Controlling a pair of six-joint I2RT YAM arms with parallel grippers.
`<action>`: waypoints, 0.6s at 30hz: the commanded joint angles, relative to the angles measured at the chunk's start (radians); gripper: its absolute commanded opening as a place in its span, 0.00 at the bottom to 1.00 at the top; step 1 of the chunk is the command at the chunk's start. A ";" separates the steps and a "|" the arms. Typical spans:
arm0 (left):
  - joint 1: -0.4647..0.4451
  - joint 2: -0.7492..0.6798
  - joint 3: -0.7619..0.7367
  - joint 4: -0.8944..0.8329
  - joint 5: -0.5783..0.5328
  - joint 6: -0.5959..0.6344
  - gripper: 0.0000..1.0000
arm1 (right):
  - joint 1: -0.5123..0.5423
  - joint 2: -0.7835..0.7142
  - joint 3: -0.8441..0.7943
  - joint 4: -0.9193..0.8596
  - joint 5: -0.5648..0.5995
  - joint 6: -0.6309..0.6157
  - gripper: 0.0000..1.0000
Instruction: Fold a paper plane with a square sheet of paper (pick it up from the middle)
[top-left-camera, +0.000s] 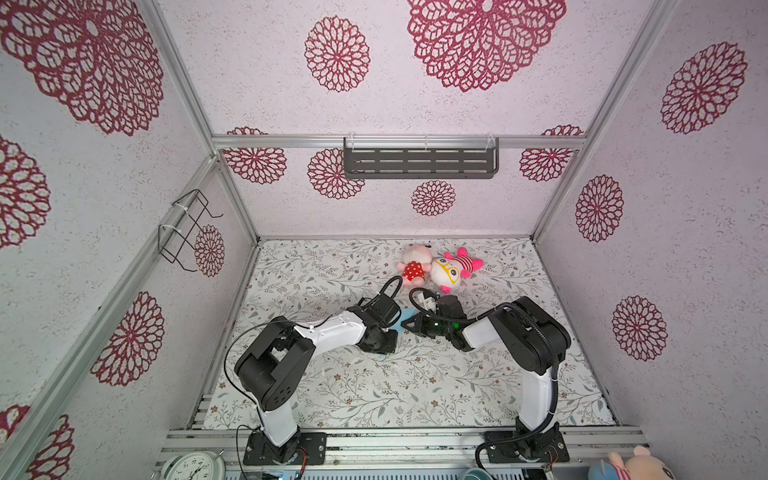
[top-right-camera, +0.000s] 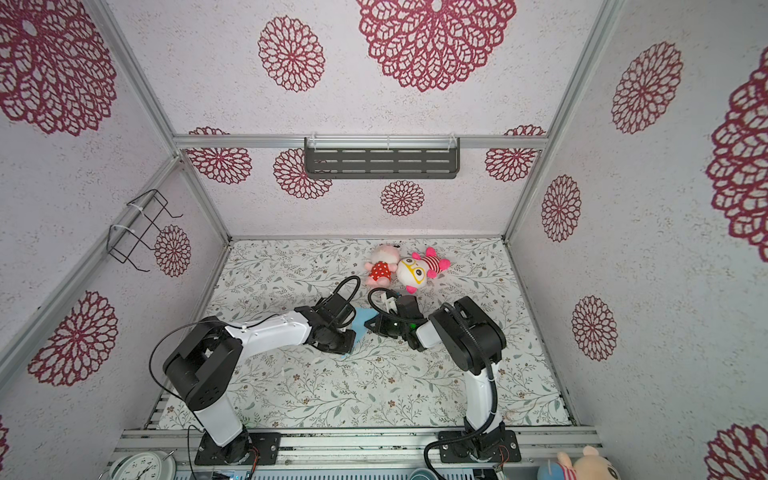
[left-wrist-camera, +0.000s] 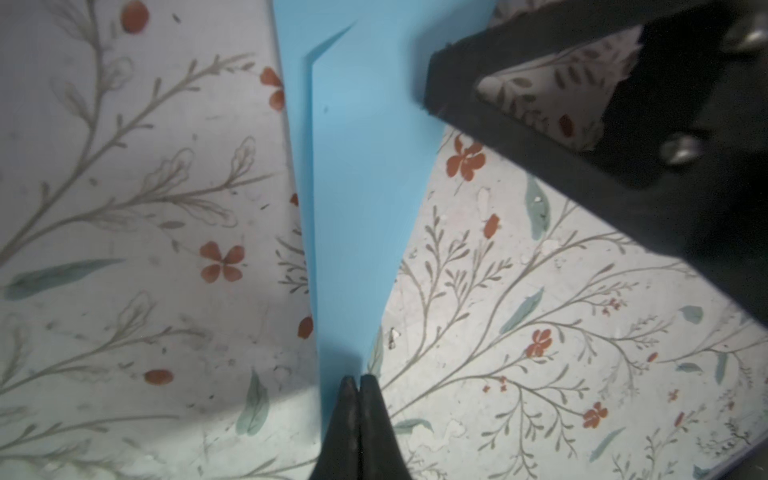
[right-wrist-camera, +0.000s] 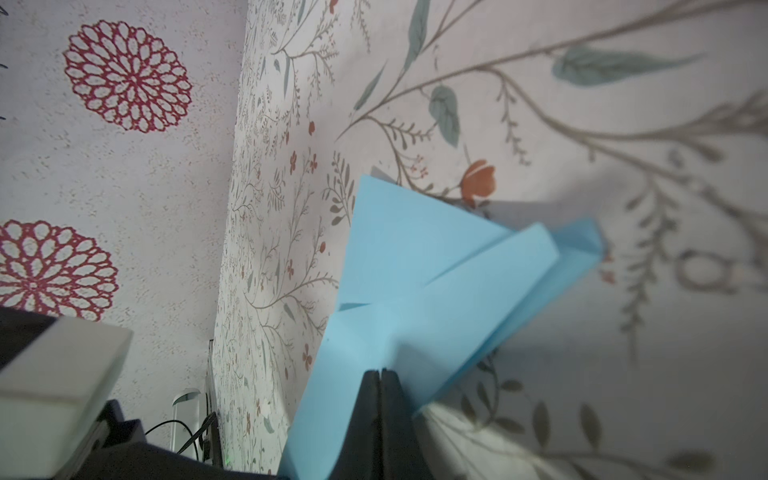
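The light-blue paper (left-wrist-camera: 357, 166) lies on the floral table cover, folded into a narrow pointed plane shape with layered flaps (right-wrist-camera: 415, 270). In both top views only a small blue patch (top-left-camera: 404, 319) (top-right-camera: 360, 322) shows between the two grippers. My left gripper (left-wrist-camera: 359, 379) is shut, its tips resting at the paper's narrow end (top-left-camera: 386, 347). My right gripper (right-wrist-camera: 381, 370) is also shut, its tips on the wide end (top-left-camera: 404, 328). One of its fingers (left-wrist-camera: 498, 129) reaches over the paper's edge. Paper sits between the right pair of jaws; whether any sits between the left pair does not show.
Two pink plush toys (top-left-camera: 415, 266) (top-left-camera: 451, 268) lie just behind the grippers. A dark slotted shelf (top-left-camera: 419, 160) hangs on the back wall and a wire rack (top-left-camera: 187, 228) on the left wall. A clock (top-left-camera: 193, 467) sits by the front rail.
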 joint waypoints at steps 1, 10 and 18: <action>-0.015 0.019 0.010 -0.044 -0.048 0.008 0.03 | 0.006 0.036 0.004 -0.046 0.040 0.003 0.00; -0.026 0.034 0.008 -0.042 -0.050 0.002 0.01 | 0.005 0.028 0.003 -0.041 0.039 0.004 0.00; -0.025 -0.036 0.054 -0.035 -0.059 0.016 0.04 | 0.005 0.031 0.006 -0.053 0.043 0.000 0.00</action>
